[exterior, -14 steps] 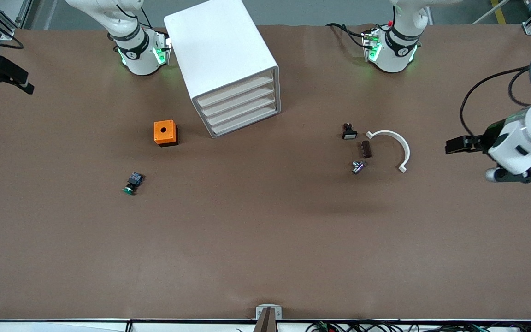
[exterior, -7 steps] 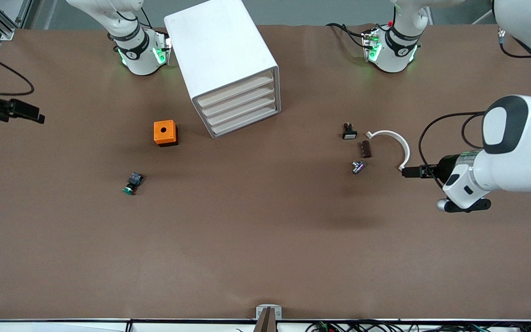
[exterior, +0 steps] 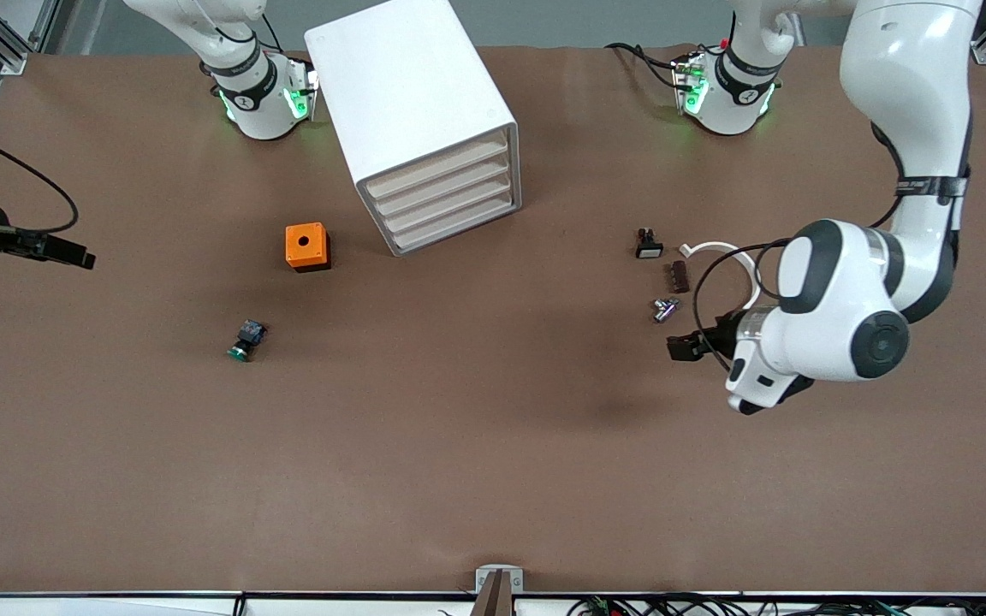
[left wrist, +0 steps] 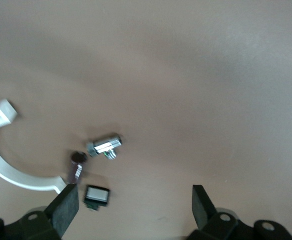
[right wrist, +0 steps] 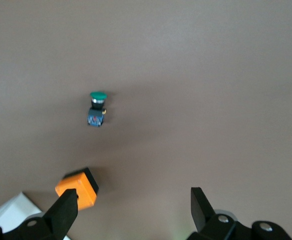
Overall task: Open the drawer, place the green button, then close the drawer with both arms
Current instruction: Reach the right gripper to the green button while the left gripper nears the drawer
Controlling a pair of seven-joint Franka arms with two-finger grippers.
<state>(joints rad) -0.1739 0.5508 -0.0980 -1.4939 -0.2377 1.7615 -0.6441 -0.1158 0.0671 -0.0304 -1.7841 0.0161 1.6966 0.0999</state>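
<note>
The white cabinet (exterior: pixel 412 103) stands between the two arm bases, and its lowest drawer (exterior: pixel 459 224) is shut. The button (exterior: pixel 246 339), with its green cap and dark body, lies on the brown table nearer to the camera than the orange cube (exterior: pixel 306 246). It also shows in the right wrist view as the button (right wrist: pixel 98 107). My right gripper (exterior: pixel 72 254) hangs open and empty over the table at the right arm's end; its own view shows the right gripper (right wrist: pixel 133 210) apart from the button. My left gripper (exterior: pixel 683 346) is open and empty over bare table beside the small parts, as the left gripper (left wrist: pixel 133 207) shows.
Toward the left arm's end lie a white curved piece (exterior: pixel 737 265), a black part with a white face (exterior: pixel 649 246), a dark brown part (exterior: pixel 680 276) and a silver part (exterior: pixel 664 309). The orange cube (right wrist: pixel 78 187) sits near the cabinet's corner (right wrist: pixel 6 215).
The left arm has swung in from the table's end to a spot over the small parts. The right gripper has come in a little from its end of the table. Both stay open.
</note>
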